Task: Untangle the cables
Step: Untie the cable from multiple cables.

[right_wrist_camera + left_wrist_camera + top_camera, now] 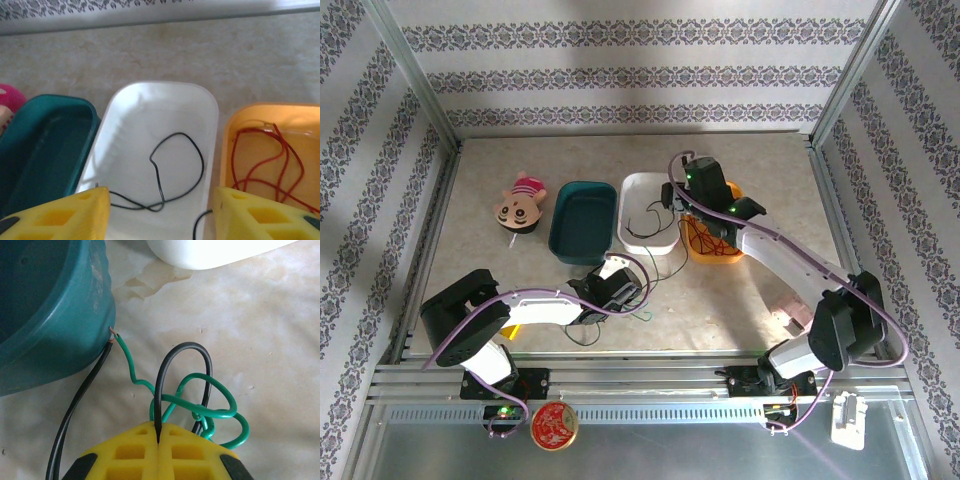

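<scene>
Our left gripper point(158, 434) is pinching the black cable point(162, 375) between closed fingers; just ahead the green cable point(220, 395) is knotting round it, a pair we are judging unfinished. The teal tray point(50, 315) is crowding its left, table point(260, 315) opening rightward. Our right gripper point(162, 197) is hanging open, empty, above a second black cable point(201, 160) in the white tray point(130, 110), the red cable point(280, 150) lying rightward.

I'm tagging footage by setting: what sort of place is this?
Probably a lab robot cell: a table boxed in by aluminium rails and wallpapered panels, with a left arm and a right arm bolted at its edge.
</scene>
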